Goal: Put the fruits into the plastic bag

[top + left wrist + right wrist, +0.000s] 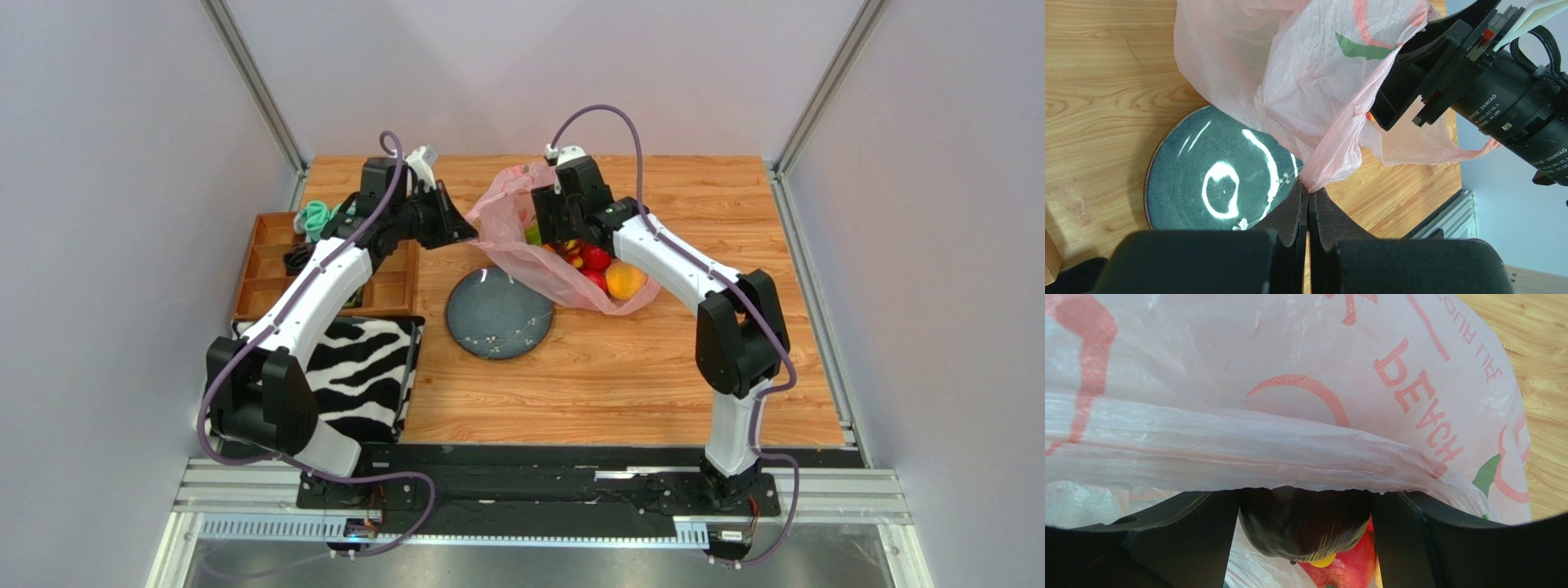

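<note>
Two arms share one job here, so read them as a pair. Your left gripper (1309, 197) has its fingers pressed flat together on a pinched fold of the plastic bag (1315, 79). It pulls that rim toward the left edge of the worktop, and that pull looks to be what holds the mouth open.

The bag lies near the middle of the far edge. Its lower part slumps toward the right edge under the fruit already inside, with an orange (624, 281) and something red showing in the open mouth.

Your right gripper (1306, 502) reaches into the mouth from the right. Its fingers are spread to the width of the dark purple fruit (1306, 530) and are opening on both sides of it. A band of pink film crosses just ahead of the fingertips, and a red apple (1346, 569) lies below the fruit. By my judgement the fruit is inside the opening and being let go.

Watch that band of film. If it drapes over a finger, pulling out could drag the bag along.

The dark plate (499, 314) sits bare just on the near side of the bag. That suggests this is the last fruit.
</note>
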{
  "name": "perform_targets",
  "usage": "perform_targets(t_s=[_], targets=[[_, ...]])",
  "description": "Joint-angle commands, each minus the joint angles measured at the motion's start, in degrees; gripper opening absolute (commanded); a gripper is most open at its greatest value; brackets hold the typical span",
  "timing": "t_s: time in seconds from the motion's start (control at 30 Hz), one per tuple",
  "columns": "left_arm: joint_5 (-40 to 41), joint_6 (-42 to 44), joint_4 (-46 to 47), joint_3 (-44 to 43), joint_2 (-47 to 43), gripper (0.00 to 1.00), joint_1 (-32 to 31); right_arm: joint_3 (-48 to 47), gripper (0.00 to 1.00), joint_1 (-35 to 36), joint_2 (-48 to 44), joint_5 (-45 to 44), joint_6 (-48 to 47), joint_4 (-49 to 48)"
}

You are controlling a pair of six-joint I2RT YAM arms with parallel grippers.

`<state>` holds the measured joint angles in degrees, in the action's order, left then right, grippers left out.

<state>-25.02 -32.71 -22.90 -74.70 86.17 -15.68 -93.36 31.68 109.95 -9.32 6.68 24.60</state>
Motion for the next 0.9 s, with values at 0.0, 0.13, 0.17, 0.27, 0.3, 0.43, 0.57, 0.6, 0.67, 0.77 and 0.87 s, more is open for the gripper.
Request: perform_targets(t_s=[0.0, 0.13, 0.17, 0.27, 0.3, 0.43, 0.57, 0.6, 0.67, 0.77, 0.87], targets=[[-0.56, 0.37, 0.92, -0.27, -2.41, 0.00, -0.31, -1.65, 0.76, 0.13, -1.49, 0.35, -0.43, -1.22], [-0.82, 0.10, 0.92, -1.33, -1.80, 0.00, -0.49, -0.77, 0.85, 0.14, -4.12, 2.29, -1.31, -2.97], [-0.82, 0.10, 0.84, -1.50, -1.71, 0.00, -0.49, -0.51, 0.89, 0.22, -4.74, 3.51, -1.58, -3.33], [-0.74, -0.07, 0.92, -1.51, -1.53, 0.00, -0.66, -0.15, 1.00, 0.14, -6.06, 6.06, -1.93, -3.42], [-0.74, -0.16, 0.92, -1.51, -1.62, 0.00, -0.67, 0.11, 1.00, 0.22, -6.59, 6.50, -1.58, -3.24], [-0.04, -0.42, 0.66, -1.59, -1.88, 0.00, -0.67, 4.66, 0.98, 0.75, -12.99, 10.45, -0.44, -4.73], [0.58, -0.34, 0.48, -1.33, -2.24, 0.00, -0.67, 9.33, 0.96, 1.45, -23.88, 10.56, 0.53, -3.25], [0.84, -0.34, 0.48, -1.24, -2.32, 0.00, -0.67, 10.30, 0.95, 1.37, -28.26, 9.42, 0.88, -2.37], [0.93, -0.34, 0.48, -1.15, -2.15, 0.00, -0.67, 12.23, 0.95, 1.37, -32.59, 2.59, 1.93, 2.36], [0.67, -0.43, 0.66, -1.24, -1.88, 0.00, -0.67, 14.51, 0.93, 0.84, -39.53, -4.88, 2.46, 10.89], [0.67, -0.08, 0.49, -1.68, -1.53, 0.00, -0.67, 18.72, 0.90, -0.21, -46.30, -10.26, 4.13, 17.57]])
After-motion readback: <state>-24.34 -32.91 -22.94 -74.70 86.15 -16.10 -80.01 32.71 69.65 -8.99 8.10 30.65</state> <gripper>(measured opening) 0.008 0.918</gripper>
